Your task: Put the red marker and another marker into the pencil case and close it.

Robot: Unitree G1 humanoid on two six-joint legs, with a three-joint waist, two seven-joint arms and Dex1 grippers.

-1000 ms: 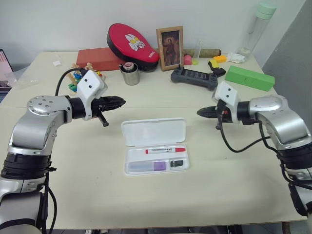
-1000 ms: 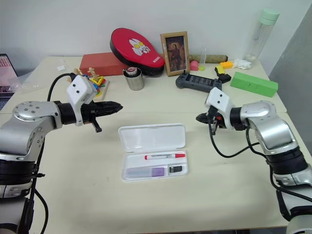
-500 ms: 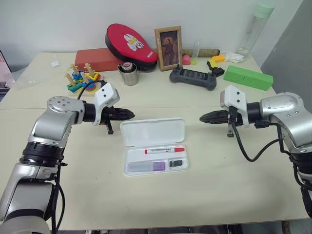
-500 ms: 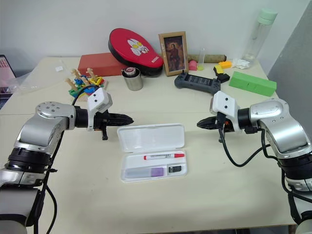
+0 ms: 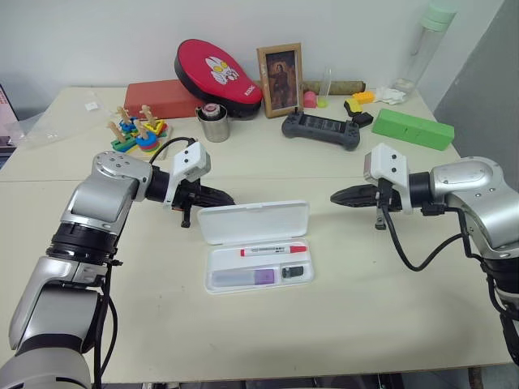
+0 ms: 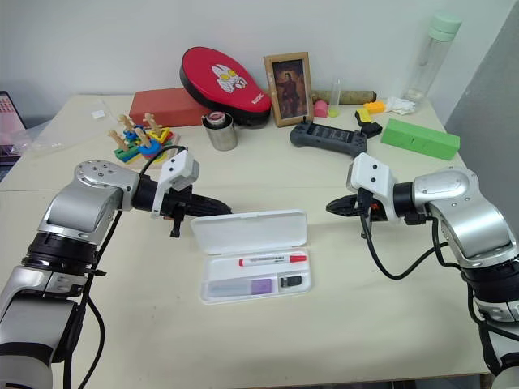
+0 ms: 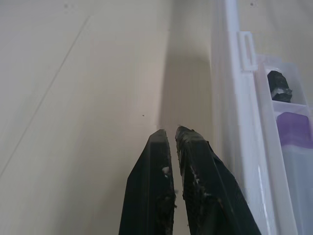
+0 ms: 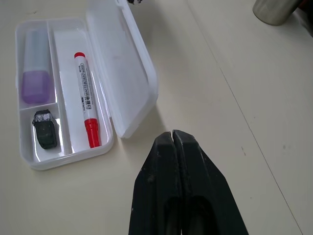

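The pencil case (image 5: pixel 253 220) lies open mid-table, its white lid folded back behind the tray. In the tray lie the red marker (image 5: pixel 274 250), the purple-capped marker (image 5: pixel 243 276) and a small black item (image 5: pixel 294 271). My left gripper (image 5: pixel 223 197) is shut and empty, its tips just behind the lid's back left corner; the left wrist view shows the fingertips (image 7: pixel 160 137) beside the lid's edge (image 7: pixel 230 98). My right gripper (image 5: pixel 336 197) is shut and empty, hovering to the right of the case, apart from it. Both markers, red (image 8: pixel 85 105) and purple (image 8: pixel 35 73), also appear in the right wrist view.
Along the back stand a green box (image 5: pixel 414 129), a game controller (image 5: pixel 322 130), a metal cup (image 5: pixel 216 123), a photo frame (image 5: pixel 280 79), a red pad (image 5: pixel 219 69) on a red box (image 5: pixel 166 97), a stacking toy (image 5: pixel 134 134) and a tall bottle (image 5: pixel 426 40).
My left gripper has swung right and down, from well left of the case to the lid's back left corner. The right gripper has stayed roughly in place.
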